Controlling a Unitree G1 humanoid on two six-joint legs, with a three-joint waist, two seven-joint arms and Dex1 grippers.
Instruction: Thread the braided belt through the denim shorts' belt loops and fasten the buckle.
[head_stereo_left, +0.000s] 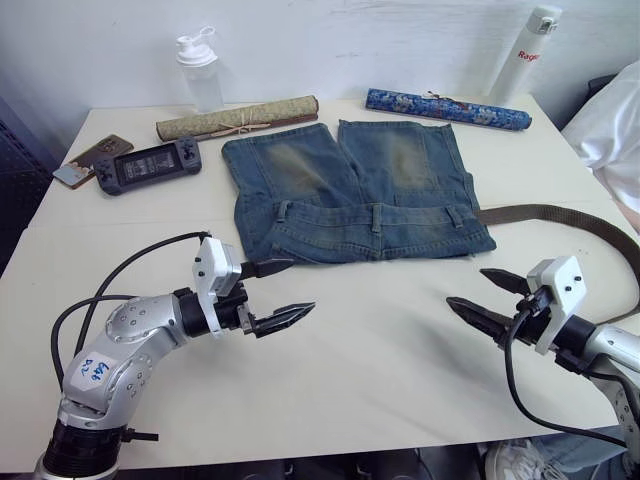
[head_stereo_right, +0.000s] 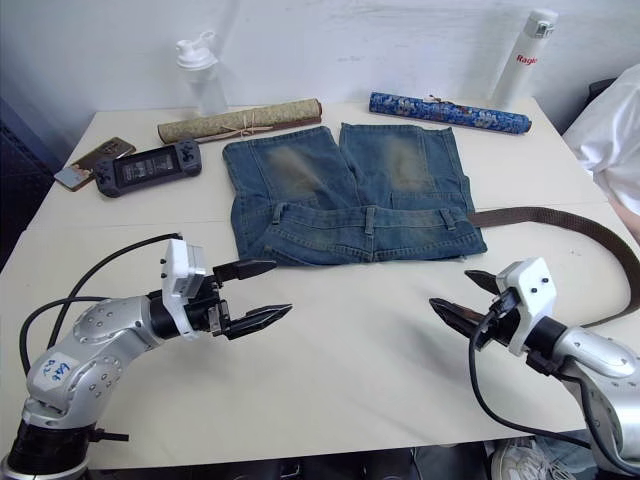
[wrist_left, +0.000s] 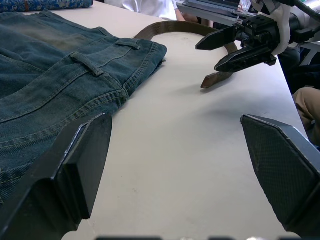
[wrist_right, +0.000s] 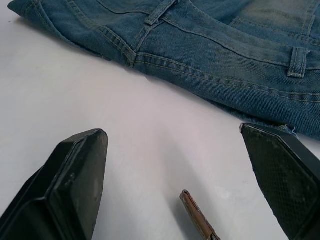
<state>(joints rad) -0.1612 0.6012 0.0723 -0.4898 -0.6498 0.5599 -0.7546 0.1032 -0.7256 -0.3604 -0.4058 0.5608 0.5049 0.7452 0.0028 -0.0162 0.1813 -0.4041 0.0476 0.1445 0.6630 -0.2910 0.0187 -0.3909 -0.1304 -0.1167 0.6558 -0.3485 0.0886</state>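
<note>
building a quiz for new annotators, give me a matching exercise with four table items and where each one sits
Things:
1. shorts
2. belt
3. blue scroll
4. game console

Places:
A. far edge, beside the white bottle
B. robot's left side, next to a phone
C. table centre, waistband toward the robot
D. curving off to the shorts' right, tip near the right gripper

Pairs: 1-C, 2-D, 3-A, 4-B

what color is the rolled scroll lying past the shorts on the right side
Blue with a small ornate pattern, the rolled scroll lies beyond the denim shorts; the right eye view shows it best.
</note>
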